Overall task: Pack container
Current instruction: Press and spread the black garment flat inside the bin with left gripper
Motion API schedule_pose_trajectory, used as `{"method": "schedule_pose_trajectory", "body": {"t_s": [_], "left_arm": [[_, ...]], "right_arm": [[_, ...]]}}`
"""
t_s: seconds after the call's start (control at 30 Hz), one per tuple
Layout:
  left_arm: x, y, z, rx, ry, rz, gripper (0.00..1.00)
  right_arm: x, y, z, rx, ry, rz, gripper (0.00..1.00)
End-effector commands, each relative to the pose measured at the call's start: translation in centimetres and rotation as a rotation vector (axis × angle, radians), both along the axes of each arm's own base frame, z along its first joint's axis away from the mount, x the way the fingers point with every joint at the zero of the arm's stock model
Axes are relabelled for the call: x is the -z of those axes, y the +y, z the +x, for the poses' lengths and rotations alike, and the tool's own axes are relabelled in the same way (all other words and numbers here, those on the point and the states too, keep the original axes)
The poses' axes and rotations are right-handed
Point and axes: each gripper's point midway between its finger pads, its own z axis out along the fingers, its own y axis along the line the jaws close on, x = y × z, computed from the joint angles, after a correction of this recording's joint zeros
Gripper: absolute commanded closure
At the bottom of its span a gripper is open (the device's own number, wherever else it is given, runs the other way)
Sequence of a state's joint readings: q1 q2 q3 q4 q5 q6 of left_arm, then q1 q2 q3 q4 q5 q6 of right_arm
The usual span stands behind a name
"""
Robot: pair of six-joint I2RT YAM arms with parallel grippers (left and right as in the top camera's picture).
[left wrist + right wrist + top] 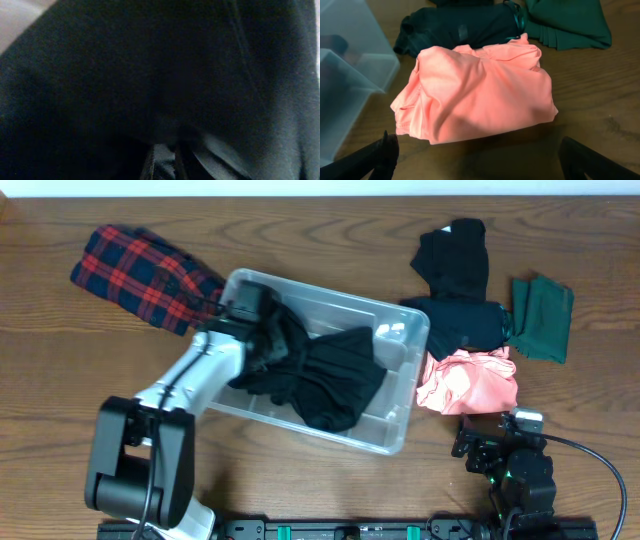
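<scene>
The clear plastic container (398, 442) lies at the table's middle and holds a crumpled black garment (335, 380). My left gripper (250, 315) is inside the container at its left end, buried in that black garment. The left wrist view is filled with the black cloth (150, 75), and the fingers show close together at the bottom edge. My right gripper (498, 442) is open and empty above the table just in front of a folded pink garment (470, 380). In the right wrist view the pink garment (475, 90) lies just beyond the open fingers (477, 147), and the container's corner (350, 65) is at the left.
A red plaid garment (140, 272) lies left of the container. To the right lie a black garment (455, 255), a dark folded garment (465, 320) and a green garment (542, 315). The dark garment (460, 27) and the green one (570, 22) lie behind the pink one.
</scene>
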State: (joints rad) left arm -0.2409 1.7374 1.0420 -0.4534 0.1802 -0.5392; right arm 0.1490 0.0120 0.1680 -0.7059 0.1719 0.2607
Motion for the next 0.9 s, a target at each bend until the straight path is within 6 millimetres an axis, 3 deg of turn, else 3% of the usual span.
{"method": "schedule_pose_trajectory", "body": {"t_s": [0.0,0.23,0.43,0.63,0.73,0.87], "left_arm": [[1.5,-0.2,-1.6,0.114,0.062,-0.054,0.77],[-2.4,0.1,-0.2,0.186,-0.084,-0.003,0.69],[-8.9,0.0,0.5,0.329,-0.307,0.040,0.59],[-13.9,5.2,-0.1,0.236,-0.426,0.289,0.38],[-14.0,6.6,-0.4,0.255,-0.417,0.328,0.38],[-11.6,8.7,-0.8,0.272,-0.314,0.363,0.38]], "right_arm": [[0.1,-0.2,0.0,0.016,-0.001,0.011,0.01],[0.1,-0.2,0.0,0.016,-0.001,0.011,0.01],[0.1,-0.2,0.0,0.016,-0.001,0.011,0.01],[0.1,-0.2,0.0,0.016,-0.001,0.011,0.01],[0.1,-0.2,0.0,0.016,-0.001,0.011,0.01],[0.1,-0.2,0.0,0.017,-0.001,0.011,0.01]]}}
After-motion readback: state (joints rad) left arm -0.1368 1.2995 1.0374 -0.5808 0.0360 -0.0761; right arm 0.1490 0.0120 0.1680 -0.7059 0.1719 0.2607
